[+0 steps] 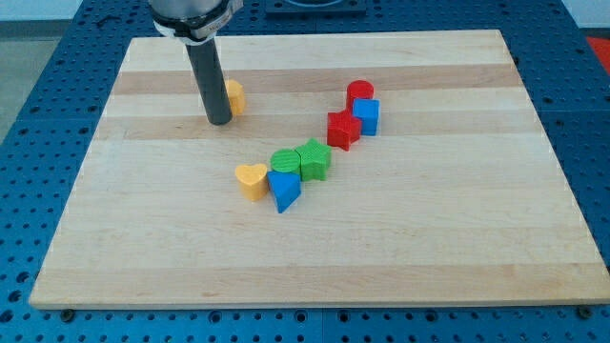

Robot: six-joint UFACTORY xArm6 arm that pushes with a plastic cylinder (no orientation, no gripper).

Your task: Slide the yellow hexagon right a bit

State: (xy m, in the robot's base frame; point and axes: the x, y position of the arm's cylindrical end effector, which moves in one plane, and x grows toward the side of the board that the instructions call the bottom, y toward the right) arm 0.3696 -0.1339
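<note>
A: Item one, my tip. Location?

B: Upper left of the wooden board, lower end on the surface, touching or just short of the yellow hexagon on that block's left side. There are no fingers to report, only a plain rod, so nothing is spread, pressed or pinched.

A: Item two, the yellow hexagon.

B: Partly hidden behind the rod; only its right portion shows, so the shape is taken from the task sentence, not confirmed by sight. It stands well apart from all other blocks.

A: Remaining stock?

B: Lower cluster: yellow heart, blue triangle, green cylinder, green star, touching in a row. Upper cluster: red star, blue cube, red cylinder, also touching.

A: Hazards?

B: First, off-centre contact. The tip appears to sit toward the block's lower left, so a push to the right may turn the hexagon or send it toward the view's top instead of straight across. Second, overshoot: "a bit" is wanted, and a long stroke carries it on toward the red cylinder. Third, the rod may slip past a corner and lose the block altogether.
</note>
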